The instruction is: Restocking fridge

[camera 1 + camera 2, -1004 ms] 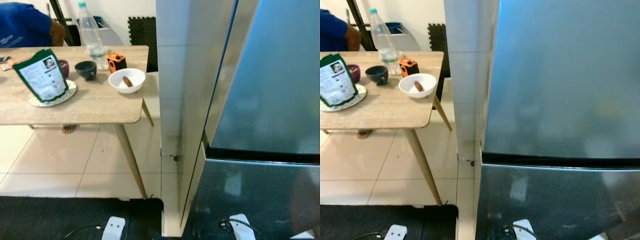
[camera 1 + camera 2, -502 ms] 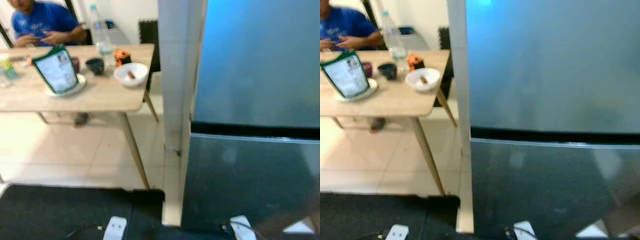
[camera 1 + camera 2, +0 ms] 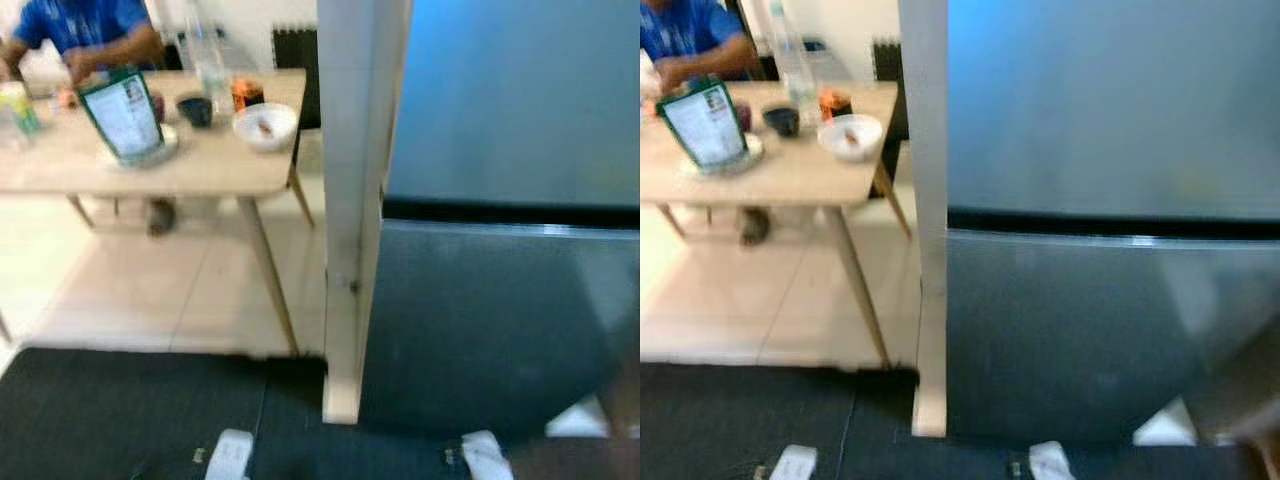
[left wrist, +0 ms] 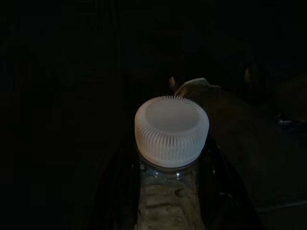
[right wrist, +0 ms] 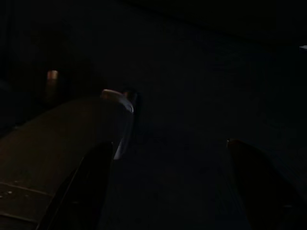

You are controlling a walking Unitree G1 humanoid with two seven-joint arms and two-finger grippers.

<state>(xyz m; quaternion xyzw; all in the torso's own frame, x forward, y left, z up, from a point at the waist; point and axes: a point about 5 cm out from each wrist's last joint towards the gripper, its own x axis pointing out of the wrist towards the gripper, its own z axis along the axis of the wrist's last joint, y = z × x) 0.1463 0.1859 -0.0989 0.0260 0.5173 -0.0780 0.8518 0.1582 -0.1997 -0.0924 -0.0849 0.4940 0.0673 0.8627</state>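
Note:
The grey fridge (image 3: 500, 120) fills the right of the eye views, its upper door and lower door (image 3: 480, 320) both closed. In the dark left wrist view, a clear plastic bottle (image 4: 170, 201) with a white ribbed cap (image 4: 171, 130) stands between my left gripper's (image 4: 170, 191) black fingers, which are shut on its neck. The right wrist view is very dark; there my right gripper (image 5: 172, 167) is open, its two fingers wide apart with nothing between them.
A white pillar (image 3: 350, 150) stands left of the fridge. Further left, a wooden table (image 3: 190, 170) holds a water bottle (image 3: 208, 60), a green pouch (image 3: 122, 112), a dark cup and a white bowl (image 3: 264, 125). A person in blue (image 3: 85, 25) sits behind it. A dark mat (image 3: 130, 410) covers the near floor.
The whole picture has shifted: the camera has drawn back from the fridge, so more of the dark mat and the lower door shows. The fridge doors stay closed.

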